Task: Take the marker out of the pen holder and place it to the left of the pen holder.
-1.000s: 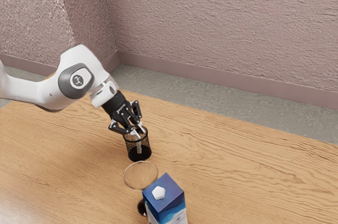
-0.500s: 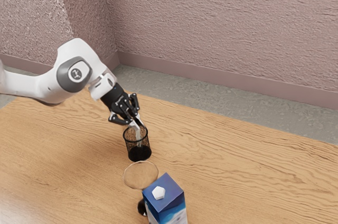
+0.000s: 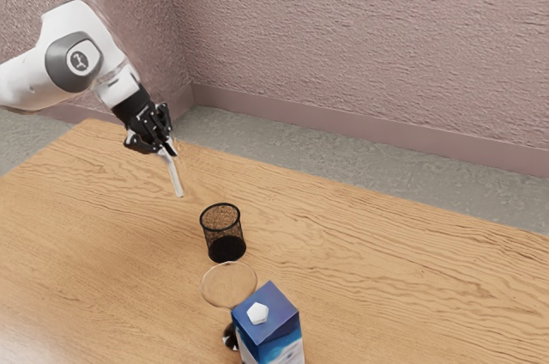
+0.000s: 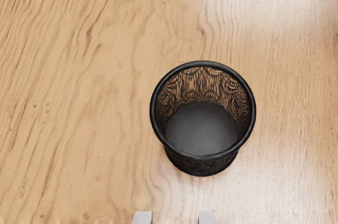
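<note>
My gripper (image 3: pixel 168 150) is raised over the table, toward the exterior view's upper left from the pen holder (image 3: pixel 225 249). It is shut on the pale marker (image 3: pixel 177 177), which hangs down at a slight slant, outside the holder. The marker's upper end is hidden at the fingers. In the wrist view, the black mesh pen holder (image 4: pixel 202 130) stands upright with its round floor visible, and the grey tips of my gripper (image 4: pixel 175 217) show at the lower edge.
A clear glass (image 3: pixel 229 285) with a dark base stands close to the pen holder, and a blue carton (image 3: pixel 268 321) with a white cap stands beside the glass. The wooden table (image 3: pixel 369 252) extends around them.
The marker has come up out of the pen holder in my gripper. My arm has risen and moved toward the exterior view's upper left; holder, glass and carton stayed put.
</note>
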Robot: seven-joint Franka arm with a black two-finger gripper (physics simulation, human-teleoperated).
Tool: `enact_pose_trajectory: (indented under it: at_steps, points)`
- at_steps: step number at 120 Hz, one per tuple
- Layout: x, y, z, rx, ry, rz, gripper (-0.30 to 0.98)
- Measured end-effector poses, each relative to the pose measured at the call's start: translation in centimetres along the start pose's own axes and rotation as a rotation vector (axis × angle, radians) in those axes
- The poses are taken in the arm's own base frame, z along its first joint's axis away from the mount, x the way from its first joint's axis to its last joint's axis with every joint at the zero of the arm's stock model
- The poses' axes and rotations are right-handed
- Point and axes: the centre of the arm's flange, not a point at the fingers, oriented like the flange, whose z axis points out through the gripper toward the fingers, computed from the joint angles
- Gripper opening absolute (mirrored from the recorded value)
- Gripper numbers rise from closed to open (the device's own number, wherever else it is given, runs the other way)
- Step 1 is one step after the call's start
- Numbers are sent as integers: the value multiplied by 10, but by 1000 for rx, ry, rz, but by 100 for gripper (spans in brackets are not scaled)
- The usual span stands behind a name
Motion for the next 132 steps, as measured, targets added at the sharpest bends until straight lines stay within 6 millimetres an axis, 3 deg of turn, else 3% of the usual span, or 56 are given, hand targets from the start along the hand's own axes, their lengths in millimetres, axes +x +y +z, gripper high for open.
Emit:
enact_pose_trajectory:
  at_steps: [9,18,28,37,52,71,86,92,104,124,128,132]
  points:
    - [-39,-1,-9,-39,-39,-127,-4]
    - [-48,-20,-6,-87,-64,-234,-4]
    - [-61,-55,27,-190,-100,-388,-3]
    - [-77,-58,55,-291,-152,-571,-2]
    - [-78,-54,78,-420,-239,-830,0]
    - [-84,-65,131,-526,-328,-1088,3]
    - [-87,-65,151,-547,-387,-1250,7]
    - [-84,-68,159,-541,-403,-1299,10]
    - [-71,-78,176,-503,-412,-1372,31]
    - [-71,-86,173,-435,-407,-1505,52]
    - [-63,-86,148,-397,-400,-1523,54]
    - [-42,-82,104,-332,-388,-1526,56]
